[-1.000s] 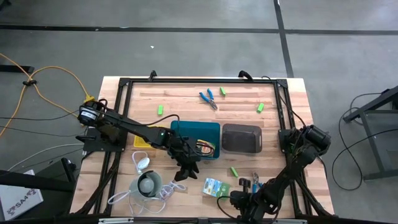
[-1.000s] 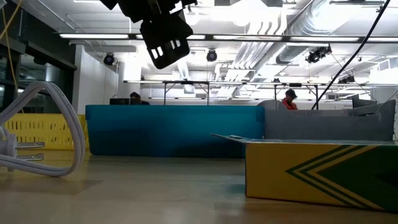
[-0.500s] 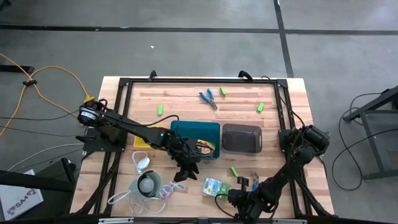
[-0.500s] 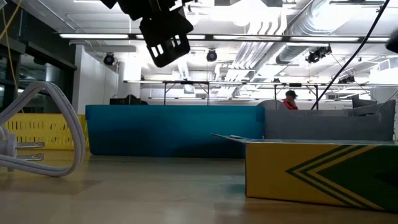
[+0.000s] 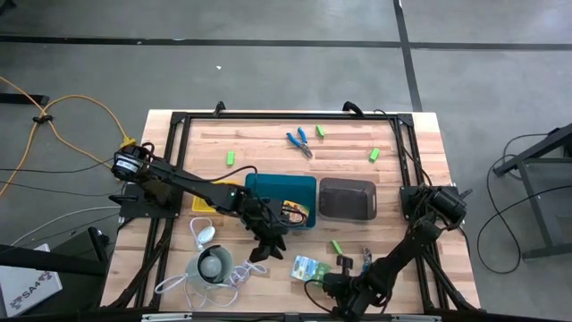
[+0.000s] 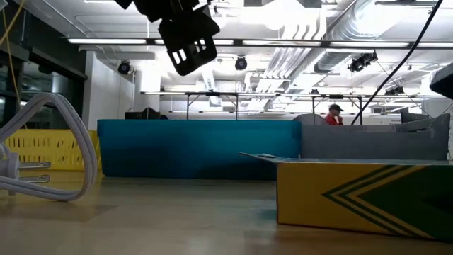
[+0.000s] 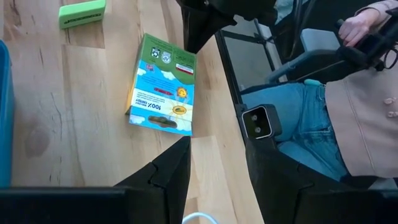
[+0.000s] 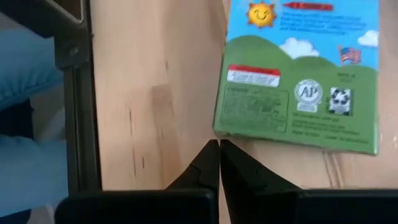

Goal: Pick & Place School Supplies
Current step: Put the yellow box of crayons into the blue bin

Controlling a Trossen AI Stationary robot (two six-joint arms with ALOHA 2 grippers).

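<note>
Here I see the left claw (image 5: 260, 253) hanging over the desk (image 5: 268, 143) just near of the teal tray (image 5: 281, 199), its fingers (image 7: 168, 177) parted and holding nothing. To its right the green-and-white flat pack (image 5: 309, 267) lies flat on the wood near the desk's near edge, with a lime-green block (image 5: 336, 247) just beyond it. My right claw (image 5: 323, 288) sits low at that near edge, just beside the pack, fingers pressed together and empty. Farther right stands the dark grey tray (image 5: 348, 198). A blue-handled tool (image 5: 298, 140) lies far back.
</note>
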